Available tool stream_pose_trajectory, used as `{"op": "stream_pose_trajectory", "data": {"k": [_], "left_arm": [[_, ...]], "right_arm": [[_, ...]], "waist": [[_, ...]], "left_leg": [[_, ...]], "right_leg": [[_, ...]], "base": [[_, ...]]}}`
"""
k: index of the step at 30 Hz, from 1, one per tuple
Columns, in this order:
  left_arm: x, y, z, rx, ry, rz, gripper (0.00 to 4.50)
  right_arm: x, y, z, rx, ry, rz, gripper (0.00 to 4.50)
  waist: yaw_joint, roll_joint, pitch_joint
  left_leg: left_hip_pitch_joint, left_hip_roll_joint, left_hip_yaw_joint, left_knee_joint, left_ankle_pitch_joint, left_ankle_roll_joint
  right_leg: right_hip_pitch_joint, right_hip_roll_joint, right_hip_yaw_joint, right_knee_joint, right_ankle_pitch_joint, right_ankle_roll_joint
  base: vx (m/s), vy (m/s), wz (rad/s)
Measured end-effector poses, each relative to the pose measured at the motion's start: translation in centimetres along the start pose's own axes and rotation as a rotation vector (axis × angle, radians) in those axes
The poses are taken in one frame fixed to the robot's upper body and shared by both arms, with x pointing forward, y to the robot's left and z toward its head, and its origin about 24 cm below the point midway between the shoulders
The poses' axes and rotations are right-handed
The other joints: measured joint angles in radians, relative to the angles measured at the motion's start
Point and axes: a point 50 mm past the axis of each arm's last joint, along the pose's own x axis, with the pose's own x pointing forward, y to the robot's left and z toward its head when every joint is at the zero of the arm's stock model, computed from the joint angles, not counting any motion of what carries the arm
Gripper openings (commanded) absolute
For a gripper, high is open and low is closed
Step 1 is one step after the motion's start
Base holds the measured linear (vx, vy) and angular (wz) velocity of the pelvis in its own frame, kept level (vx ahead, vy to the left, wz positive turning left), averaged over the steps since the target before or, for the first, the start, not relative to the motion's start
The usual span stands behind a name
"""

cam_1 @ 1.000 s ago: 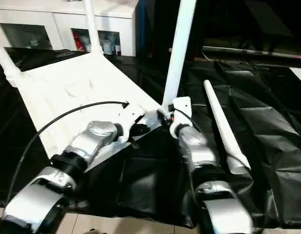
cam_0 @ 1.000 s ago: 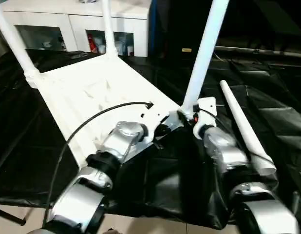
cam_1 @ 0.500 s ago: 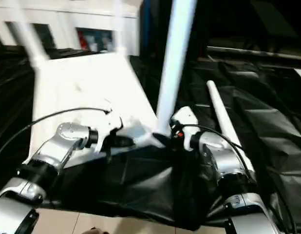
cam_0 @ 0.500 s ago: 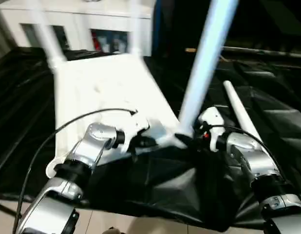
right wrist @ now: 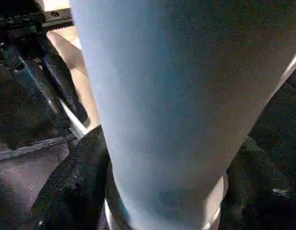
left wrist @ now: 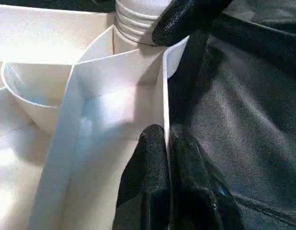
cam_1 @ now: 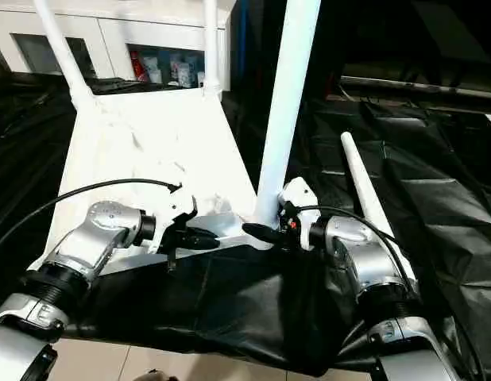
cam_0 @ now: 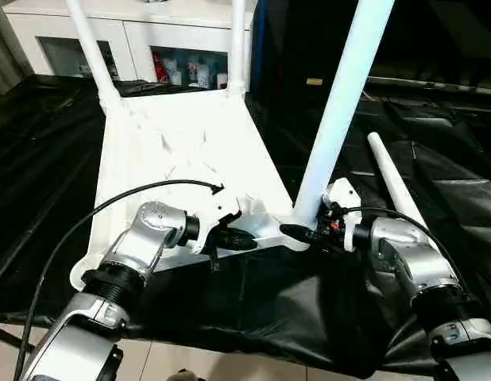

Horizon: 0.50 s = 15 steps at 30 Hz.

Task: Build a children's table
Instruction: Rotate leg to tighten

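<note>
The table top (cam_0: pixel 178 159) is laid underside up on a bench covered with black sheeting (cam_0: pixel 460 198), its near edge lying close to the bench's front edge. Three legs are seated upright in corner sockets: two at the far corners (cam_0: pixel 90 48) (cam_0: pixel 237 44) and one at the near right corner (cam_0: pixel 341 103). The near left socket (cam_0: pixel 80 278) is seen empty. A fourth leg (cam_0: pixel 396 186) lies loose on the sheeting to the right of the top, well apart from it.

The left end effector (left wrist: pixel 168 158) is clenched on the thin near edge wall of the top, with one finger (left wrist: pixel 150 158) on each side of the rim, just beside the near right socket. The right end effector (cam_0: pixel 297 232) is placed around the base of the near right leg, with a black finger (right wrist: pixel 71 191) on each side of it; whether the leg is actually gripped cannot be told.

Open sheeting is available to the right of the loose leg and to the left of the top. Behind the bench a white cabinet (cam_0: pixel 142 36) is seen, with small bottles (cam_0: pixel 186 75) on its open shelf.
</note>
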Motion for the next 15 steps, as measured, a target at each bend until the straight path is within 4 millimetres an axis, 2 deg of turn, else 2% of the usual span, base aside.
{"op": "stream_pose_trajectory", "data": {"k": [6,9,13,15], "left_arm": [[0.3,0.1,0.0,-0.012,-0.003,0.029,0.00],[1.3,0.4,0.5,-0.050,-0.011,0.090,0.00],[5.0,0.9,2.4,-0.119,-0.018,0.251,0.00],[5.9,1.0,2.9,-0.141,-0.018,0.295,0.00]], "right_arm": [[0.2,-0.1,-0.2,0.020,-0.011,-0.049,2.73],[0.6,-0.7,-0.7,0.090,-0.051,-0.188,2.73],[2.2,-1.9,-0.7,0.218,-0.088,-0.576,2.72],[2.6,-2.2,-0.6,0.237,-0.080,-0.682,2.72]], "waist": [[-0.002,0.000,0.000],[-0.007,0.000,0.000],[-0.009,0.001,-0.001],[-0.007,0.002,-0.002]], "left_leg": [[0.001,0.000,0.000,0.000,0.000,0.000],[0.003,0.000,0.000,0.001,0.000,0.000],[0.005,-0.002,0.000,0.002,0.001,0.000],[0.005,-0.003,0.000,0.002,0.001,0.000]], "right_leg": [[0.000,0.000,0.000,0.000,0.000,0.000],[0.002,0.000,0.001,0.001,0.000,0.000],[0.006,-0.001,0.003,0.000,0.001,0.000],[0.007,-0.001,0.004,-0.001,0.000,0.000]], "base": [[0.000,0.000,0.00],[0.000,0.000,0.00],[0.000,0.000,0.00],[0.000,0.000,0.00]]}}
